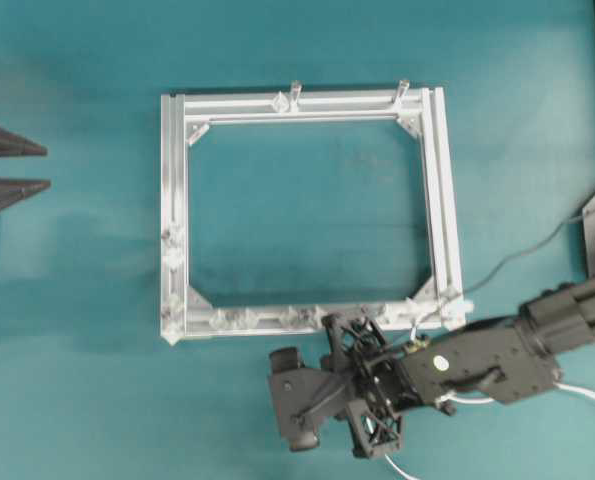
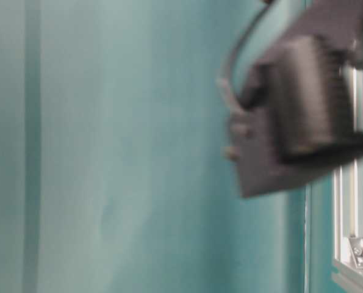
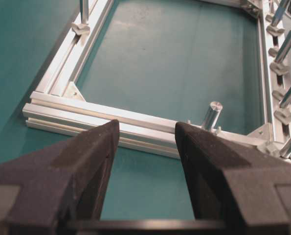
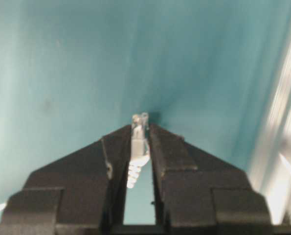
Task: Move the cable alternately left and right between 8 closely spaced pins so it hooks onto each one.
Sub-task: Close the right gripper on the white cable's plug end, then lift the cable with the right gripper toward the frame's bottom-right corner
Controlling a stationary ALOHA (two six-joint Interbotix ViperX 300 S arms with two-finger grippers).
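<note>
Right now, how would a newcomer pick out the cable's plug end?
Start at the square silver frame on the teal table, then follow its near rail to the right gripper just off that rail. Pinched between its black fingers is the cable: a small whitish plug with a ribbed collar, unlike the silvery metal pins fixed on the rail.

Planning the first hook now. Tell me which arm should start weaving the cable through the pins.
Right. The right gripper is shut on the cable plug and sits beside the frame rail carrying the pins. The left gripper is open, holding nothing.
</note>
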